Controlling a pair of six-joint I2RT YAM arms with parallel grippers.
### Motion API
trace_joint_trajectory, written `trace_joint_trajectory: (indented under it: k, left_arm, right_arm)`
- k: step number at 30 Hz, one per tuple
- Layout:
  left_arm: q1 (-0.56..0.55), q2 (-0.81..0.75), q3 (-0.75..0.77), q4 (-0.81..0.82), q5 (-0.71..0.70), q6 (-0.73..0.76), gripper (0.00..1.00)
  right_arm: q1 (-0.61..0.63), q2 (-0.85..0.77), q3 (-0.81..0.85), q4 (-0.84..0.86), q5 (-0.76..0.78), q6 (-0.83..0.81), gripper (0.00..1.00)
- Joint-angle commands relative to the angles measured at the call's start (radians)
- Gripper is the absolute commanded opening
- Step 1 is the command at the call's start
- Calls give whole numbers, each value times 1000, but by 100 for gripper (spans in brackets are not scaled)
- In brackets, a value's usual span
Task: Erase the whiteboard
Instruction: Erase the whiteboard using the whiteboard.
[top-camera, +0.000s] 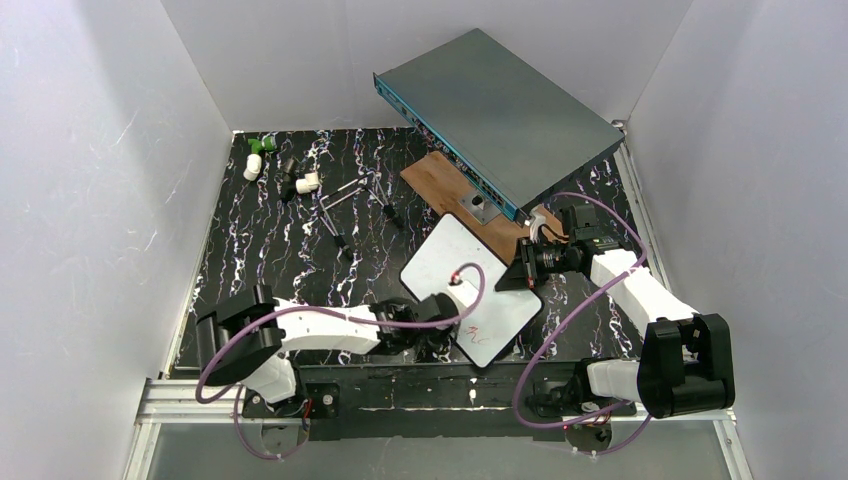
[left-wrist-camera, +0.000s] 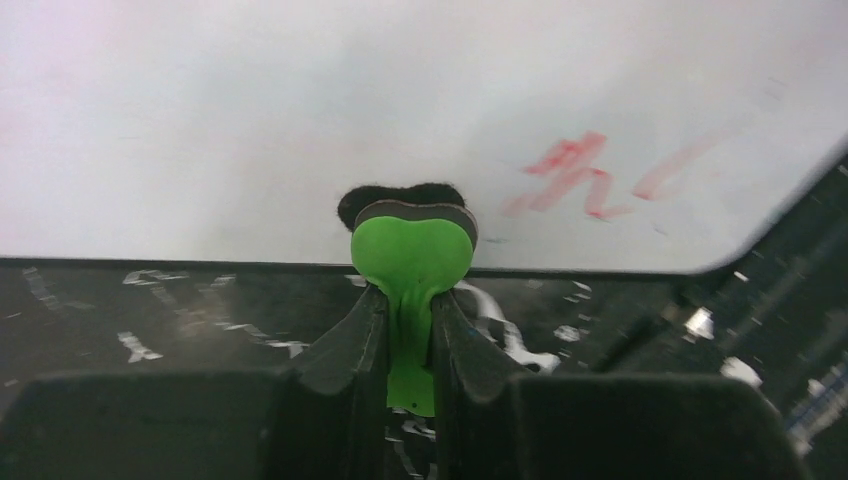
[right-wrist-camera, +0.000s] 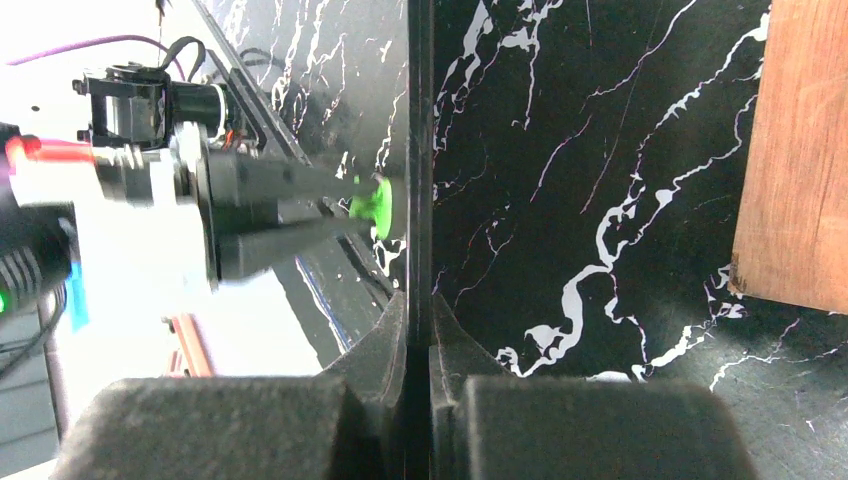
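The whiteboard (top-camera: 462, 272) is a white board with a thin black rim, lying at an angle on the black marbled table. Smudged red handwriting (left-wrist-camera: 575, 175) remains on it, at the right in the left wrist view. My left gripper (left-wrist-camera: 410, 320) is shut on the stem of a green eraser (left-wrist-camera: 412, 250). Its black felt pad rests against the board near the lower rim. My right gripper (right-wrist-camera: 420, 320) is shut on the board's rim (right-wrist-camera: 420, 120), seen edge-on. From there, the green eraser (right-wrist-camera: 378, 205) shows against the board's face. In the top view the right gripper (top-camera: 514, 272) holds the board's right edge.
A grey-teal metal box (top-camera: 500, 110) leans at the back over a brown wooden plank (top-camera: 440, 185). The plank's edge (right-wrist-camera: 795, 150) lies just behind the right gripper. Small white and green parts (top-camera: 255, 160) and dark pens (top-camera: 340, 215) lie at the back left.
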Motion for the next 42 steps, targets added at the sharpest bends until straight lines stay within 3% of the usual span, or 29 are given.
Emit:
trace_joint_trajectory:
  k: [1,7,9,15,25,29,35,39,42]
  left_arm:
    - [-120,69,57,13,28,20,0]
    - [-160,155,157,-69,-61,54,0]
    - [-132,129,140,-84,-106,59,0]
    - [-3,-3,38,-54,-72,20,0]
    - [-202,105,80,112,-11,149,0]
    - [-194,116,93,64,-98,154,0]
    - [-9,-1,-28,99,-46,44,0]
    - [-8,2,-18,90,7,59,0]
    - [-88,38,5,107,3,104,0]
  right_arm:
    - [9,-5,17,-9,-51,-13,1]
    - [9,-4,15,-7,-52,-13,1]
    - [9,-5,15,-8,-54,-13,1]
    - [10,-8,15,-9,-53,-13,1]
    - [9,-1,16,-8,-51,-13,1]
    - [10,-2,15,-7,-51,-13,1]
    - [9,-2,15,-8,-51,-13,1]
    - [10,-2,15,-7,-51,-12,1]
    - [10,-3,15,-6,-50,-12,1]
